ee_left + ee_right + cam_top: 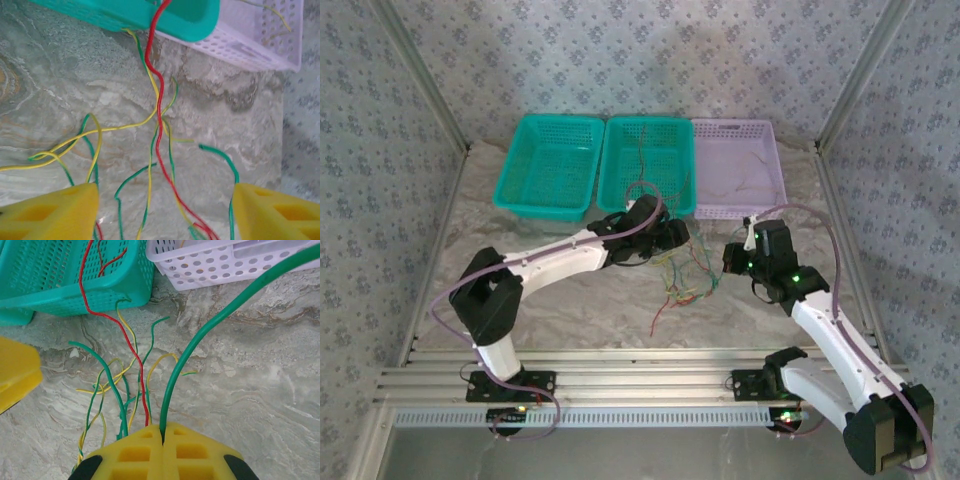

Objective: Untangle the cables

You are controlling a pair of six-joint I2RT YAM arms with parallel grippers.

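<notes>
**Right gripper [163,431] clamps a green cable [210,325]; left gripper [165,195] open**

The cables [685,275] lie tangled on the table [570,310], just in front of the middle basket [647,122] — a red cable [159,115] climbs over its rim. The right fingers are pressed together on the green cable. The left fingers stand spread over the tangle, gripping nothing.
</notes>
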